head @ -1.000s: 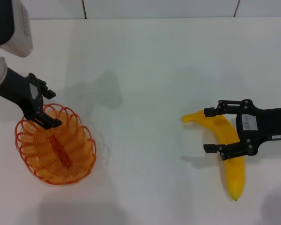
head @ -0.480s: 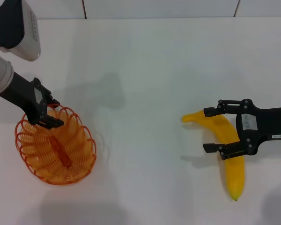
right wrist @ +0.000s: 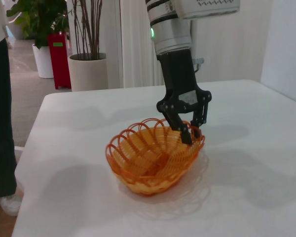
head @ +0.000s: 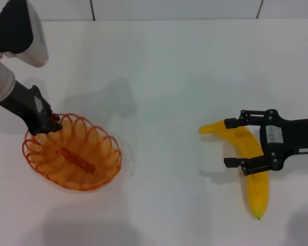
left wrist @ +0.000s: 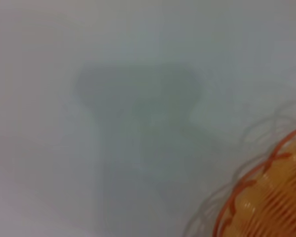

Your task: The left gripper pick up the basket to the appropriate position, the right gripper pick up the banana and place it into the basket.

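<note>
The orange wire basket (head: 112,154) is at the left of the white table. My left gripper (head: 50,123) is shut on its far-left rim, one finger inside and one outside. In the right wrist view the basket (right wrist: 138,165) hangs tilted from the left gripper (right wrist: 190,132), with its wire shadow on the table below. The left wrist view shows only a piece of the basket's rim (left wrist: 266,197). The yellow banana (head: 257,192) lies on the table at the right. My right gripper (head: 227,143) is open, hovering above the banana.
The white table (head: 169,77) runs to a tiled wall at the back. Beyond the table's edge, the right wrist view shows potted plants (right wrist: 86,69), a red bin (right wrist: 59,59) and a standing person (right wrist: 0,113).
The basket has swung round and shifted right, its long side now lying across the view, and one side has lifted. The left gripper shifted slightly with it. The right gripper and banana have not moved.
</note>
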Robot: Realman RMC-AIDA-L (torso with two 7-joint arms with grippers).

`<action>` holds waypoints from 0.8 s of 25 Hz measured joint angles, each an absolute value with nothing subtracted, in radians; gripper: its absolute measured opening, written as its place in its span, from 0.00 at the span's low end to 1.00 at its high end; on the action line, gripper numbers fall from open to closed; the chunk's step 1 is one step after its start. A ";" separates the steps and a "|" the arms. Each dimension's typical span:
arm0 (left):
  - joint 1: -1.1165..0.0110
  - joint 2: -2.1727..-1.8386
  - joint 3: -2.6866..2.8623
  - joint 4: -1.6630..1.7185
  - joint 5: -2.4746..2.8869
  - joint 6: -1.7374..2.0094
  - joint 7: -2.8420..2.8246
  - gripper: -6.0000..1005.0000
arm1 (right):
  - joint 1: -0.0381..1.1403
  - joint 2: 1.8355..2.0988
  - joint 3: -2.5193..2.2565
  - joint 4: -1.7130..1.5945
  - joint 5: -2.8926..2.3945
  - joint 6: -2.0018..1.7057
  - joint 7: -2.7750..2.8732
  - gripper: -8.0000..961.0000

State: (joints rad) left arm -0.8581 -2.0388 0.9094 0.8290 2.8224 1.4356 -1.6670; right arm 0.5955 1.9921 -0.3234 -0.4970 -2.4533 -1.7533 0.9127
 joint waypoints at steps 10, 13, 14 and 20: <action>-0.828 -2.040 0.909 0.910 2.803 1.443 -1.689 0.14 | 0.593 1.989 -0.322 -0.497 -2.453 -1.753 0.925 0.93; -0.812 -2.040 0.910 0.945 2.772 1.480 -1.679 0.12 | 0.592 1.989 -0.322 -0.497 -2.453 -1.753 0.925 0.93; -0.806 -2.039 0.910 0.958 2.760 1.502 -1.671 0.12 | 0.592 1.989 -0.322 -0.497 -2.453 -1.753 0.925 0.93; -0.774 -2.036 0.899 1.026 2.706 1.600 -1.635 0.09 | 0.592 1.988 -0.322 -0.497 -2.453 -1.753 0.925 0.93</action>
